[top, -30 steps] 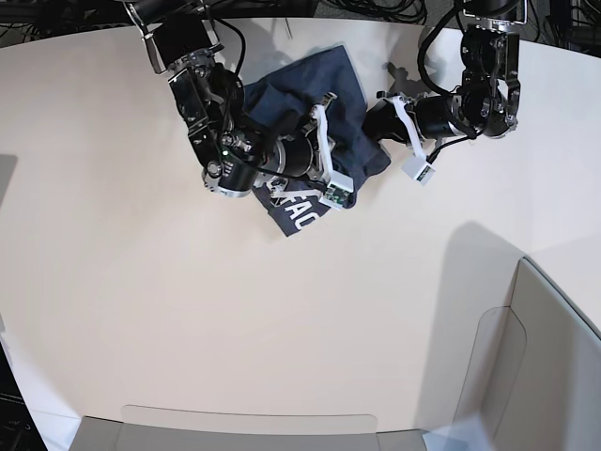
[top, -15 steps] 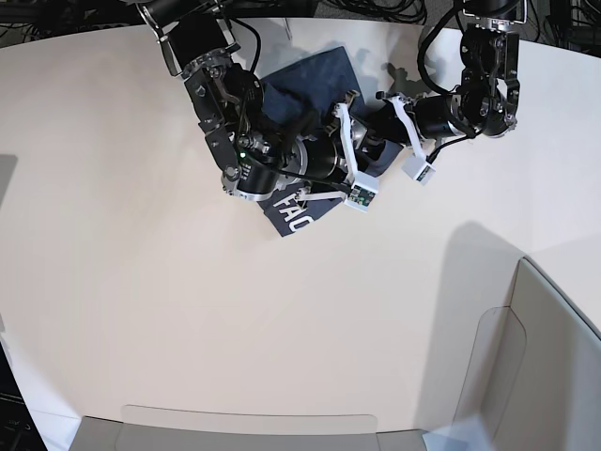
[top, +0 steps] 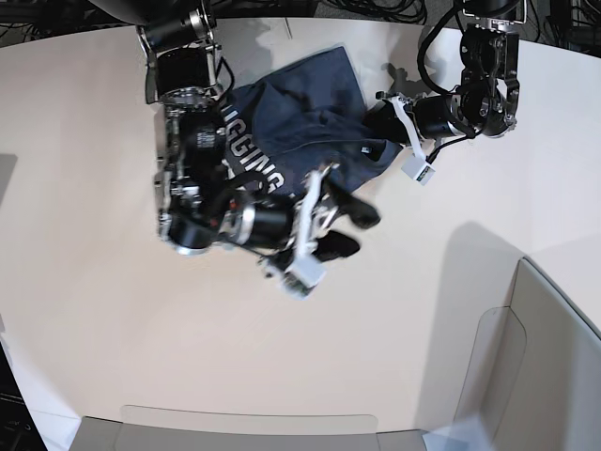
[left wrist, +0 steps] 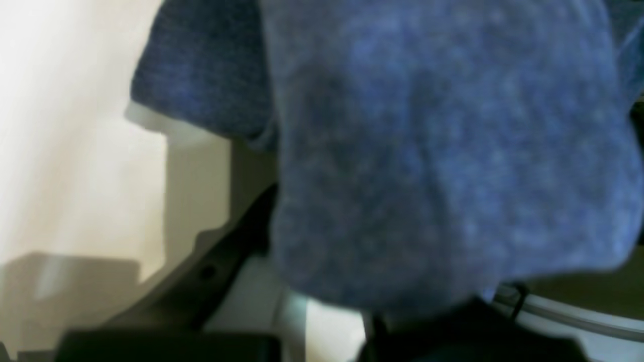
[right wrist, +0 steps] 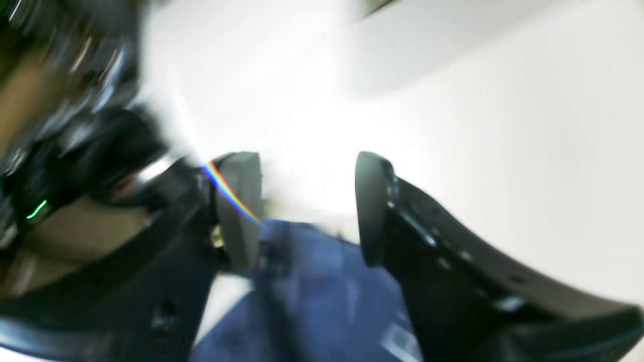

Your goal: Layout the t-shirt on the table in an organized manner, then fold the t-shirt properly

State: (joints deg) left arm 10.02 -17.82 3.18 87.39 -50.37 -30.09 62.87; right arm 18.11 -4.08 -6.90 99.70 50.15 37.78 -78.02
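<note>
- Cloth first: the dark heathered navy-grey cotton t-shirt (top: 310,117) lies bunched on the far middle of the counter (top: 113,338), a large smooth off-white top with a curved edge. It is rumpled, not spread flat.
- White block letters (top: 255,167) show on the near-left part of the t-shirt, running diagonally; their lower end is hidden behind the right arm.
- Left claw (top: 374,120), on the base view's right, is closed on the t-shirt's right-hand edge. The fingertips themselves are buried in the cloth there, so the exact pinch point cannot be made out.
- Left wrist view is filled by blurred blue-grey fabric (left wrist: 432,151) hanging close to the lens, with a strip of pale counter (left wrist: 65,151) at the left.
- Right claw (top: 349,228), on the base view's left, sits just off the near edge of the t-shirt, over bare counter, pointing toward the base view's right.
- Right wrist view shows this claw's two dark fingers (right wrist: 375,206) standing apart with a clear gap between them, so it is open. Blue cloth (right wrist: 322,291) lies low between and behind the fingers; the view is too blurred to tell whether either pad touches it, and nothing is visibly clamped.
- Right arm (top: 202,188), black with a white camera mount, reaches down from the far left across the lettered part of the t-shirt.
- Pale grey translucent panels (top: 535,366) stand at the near right corner, well apart from the t-shirt.
</note>
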